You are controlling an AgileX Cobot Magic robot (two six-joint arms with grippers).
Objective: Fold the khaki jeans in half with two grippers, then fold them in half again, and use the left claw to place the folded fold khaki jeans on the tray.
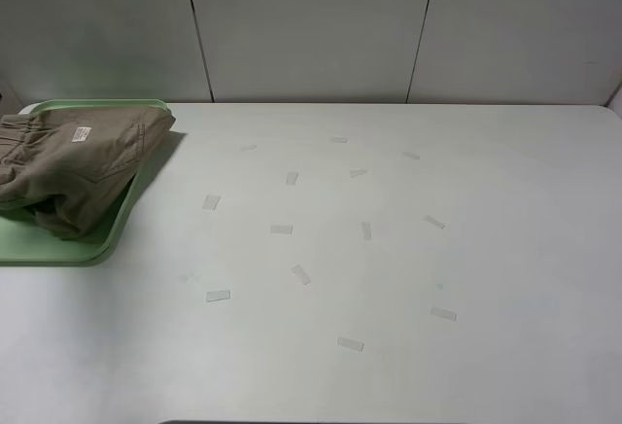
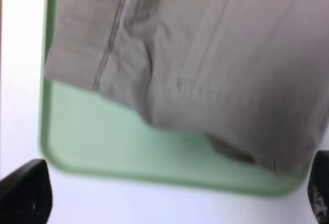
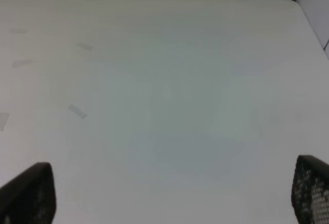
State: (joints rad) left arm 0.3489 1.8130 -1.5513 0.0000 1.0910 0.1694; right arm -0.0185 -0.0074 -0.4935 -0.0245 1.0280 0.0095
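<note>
Khaki jeans point(image 1: 73, 171) lie folded on the tray point(image 1: 58, 249) at the far left of the table point(image 1: 389, 278), waistband and white label uppermost. The bundle is not squarely seated: in the exterior view its right-hand corner rides over the tray's rim and overhangs the table surface, and the stacked layers look loose, not flat.

The left claw point(image 2: 169, 198) hangs above the near edge of the tray with its pincer apart; only the two black fingertips point(image 2: 25, 193) show at the margins of the wrist view, with nothing between them. The cloth is clear of both tips. That view is blurred, so fine detail of the fold cannot be confirmed.

Moving right, the table carries only scattered tape strips point(image 1: 300, 274). The right gripper point(image 3: 169, 193) faces bare tabletop, its pincer also apart and holding nothing.

Assessment: placement appears essentially complete. Risks from here:
- The overhanging corner could drag the bundle off the rim if the tray is nudged, since part of the weight sits outside it.
- A fingertip passing low over the garment could snag a seam or cuff and pull the folds open.
- The loose upper layers could slump and unfold unaided, because nothing presses them down.

Neither arm is visible in the exterior view.
</note>
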